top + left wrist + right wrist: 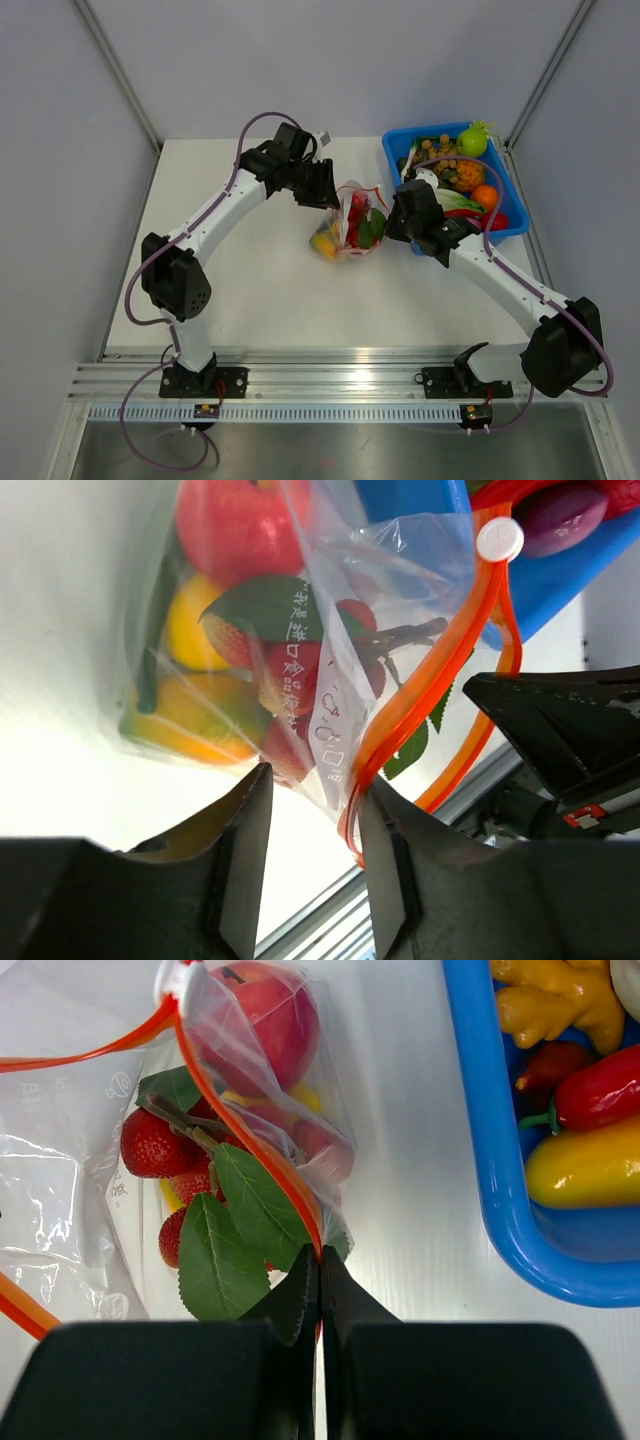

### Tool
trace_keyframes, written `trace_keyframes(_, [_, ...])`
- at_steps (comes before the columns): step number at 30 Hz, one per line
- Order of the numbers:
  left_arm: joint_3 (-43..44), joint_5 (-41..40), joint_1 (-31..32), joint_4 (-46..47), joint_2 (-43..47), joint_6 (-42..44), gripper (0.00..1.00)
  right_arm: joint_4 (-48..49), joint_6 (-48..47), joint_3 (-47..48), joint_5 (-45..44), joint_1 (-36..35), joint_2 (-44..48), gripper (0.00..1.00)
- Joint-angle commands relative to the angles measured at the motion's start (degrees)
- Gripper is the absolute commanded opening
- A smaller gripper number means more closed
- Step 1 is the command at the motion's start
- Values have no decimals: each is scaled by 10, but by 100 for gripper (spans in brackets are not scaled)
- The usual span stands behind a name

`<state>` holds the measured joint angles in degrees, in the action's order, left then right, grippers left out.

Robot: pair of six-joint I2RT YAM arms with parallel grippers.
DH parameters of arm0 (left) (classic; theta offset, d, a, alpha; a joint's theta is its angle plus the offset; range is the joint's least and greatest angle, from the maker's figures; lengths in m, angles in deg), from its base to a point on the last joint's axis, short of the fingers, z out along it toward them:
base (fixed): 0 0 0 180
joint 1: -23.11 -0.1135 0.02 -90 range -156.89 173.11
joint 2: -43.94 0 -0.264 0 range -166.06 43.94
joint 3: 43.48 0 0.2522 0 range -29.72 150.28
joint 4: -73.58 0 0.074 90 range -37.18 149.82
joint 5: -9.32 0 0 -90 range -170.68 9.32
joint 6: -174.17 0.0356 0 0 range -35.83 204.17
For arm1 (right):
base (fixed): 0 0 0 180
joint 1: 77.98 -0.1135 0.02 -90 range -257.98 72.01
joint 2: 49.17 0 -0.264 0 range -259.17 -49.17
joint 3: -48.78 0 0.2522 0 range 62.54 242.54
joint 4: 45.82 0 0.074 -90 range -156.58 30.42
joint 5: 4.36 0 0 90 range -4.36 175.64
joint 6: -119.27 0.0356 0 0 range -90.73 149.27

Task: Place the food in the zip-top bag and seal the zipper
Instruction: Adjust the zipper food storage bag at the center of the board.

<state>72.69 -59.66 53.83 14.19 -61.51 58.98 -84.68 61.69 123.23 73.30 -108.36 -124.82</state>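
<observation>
Two end effectors: both meet at the zip-top bag in the middle of the bench, one on its far-left side and one on its right.
Left end effector: jaws partly apart with a clear gap, clamped on nothing. A corner of the bag and a bend of the zipper hang into that gap. The orange strip touches the inner face of one finger (whether the other finger touches the plastic I cannot tell).
Right end effector: jaws pressed fully together, pinching the zipper where the strip runs down to the fingertips.
Zipper detail: a white slider tab sits on the strip. Beyond it, in the left wrist view, two orange strands run side by side and part slightly.
Food: inside the clear bag, packed close together. There is a red apple, several strawberries with green leaves, and yellow and orange pieces at the closed end.
Bag position: held up by the right gripper between the two arms, crinkled, just left of the blue bin.
Blue bin: at the far right of the bench, holding more pieces, among them a red pepper, a yellow pepper and an orange.
</observation>
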Motion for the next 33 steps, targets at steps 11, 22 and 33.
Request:
trace_keyframes(11, [-108, -157, 79, 54, 133, -21, 56, 20, 11, 12, -1, 0, 20, 0])
trace_keyframes(22, [-157, -136, 91, 128, 94, -28, 43, 23, 13, 9, 7, -1, 24, 0])
trace_keyframes(33, [-61, -139, 91, 49, 113, -12, 0, 24, 14, 25, 15, 0, 11, 0])
